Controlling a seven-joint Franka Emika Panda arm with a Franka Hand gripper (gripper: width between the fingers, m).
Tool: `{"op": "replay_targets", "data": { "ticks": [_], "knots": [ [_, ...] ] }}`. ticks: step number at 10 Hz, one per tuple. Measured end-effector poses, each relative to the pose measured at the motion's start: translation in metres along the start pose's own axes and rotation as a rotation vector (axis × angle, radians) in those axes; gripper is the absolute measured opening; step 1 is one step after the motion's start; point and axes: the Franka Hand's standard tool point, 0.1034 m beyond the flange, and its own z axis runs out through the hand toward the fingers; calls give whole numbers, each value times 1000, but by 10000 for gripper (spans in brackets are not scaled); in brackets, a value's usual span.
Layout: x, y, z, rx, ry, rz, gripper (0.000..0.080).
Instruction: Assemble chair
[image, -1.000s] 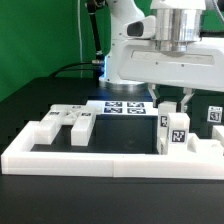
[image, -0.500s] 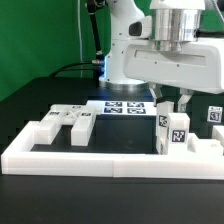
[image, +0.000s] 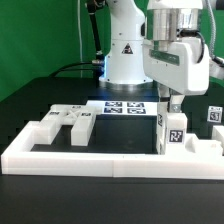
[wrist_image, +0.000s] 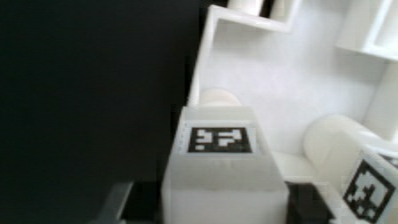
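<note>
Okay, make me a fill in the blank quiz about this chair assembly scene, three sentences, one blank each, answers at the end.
1. The gripper is closed on an upright white chair part that bears a small black-and-white square ____.
2. The marker board lies flat on the ____ table.
3. A group of loose chair parts lies to the exterior view's ____ of the gripped part.

Missing words: tag; black; left.
</note>
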Motion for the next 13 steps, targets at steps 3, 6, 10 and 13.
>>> {"op": "replay_targets", "data": {
  "ticks": [3,6,10,13],
  "knots": [
    [-2,0,0,-1,-4,224,291],
    [-2,0,0,2,-9,403,291],
    [-2,-1,1,9,-22,626,291],
    [-4,-2,1,16,-28,647,291]
  ]
}}
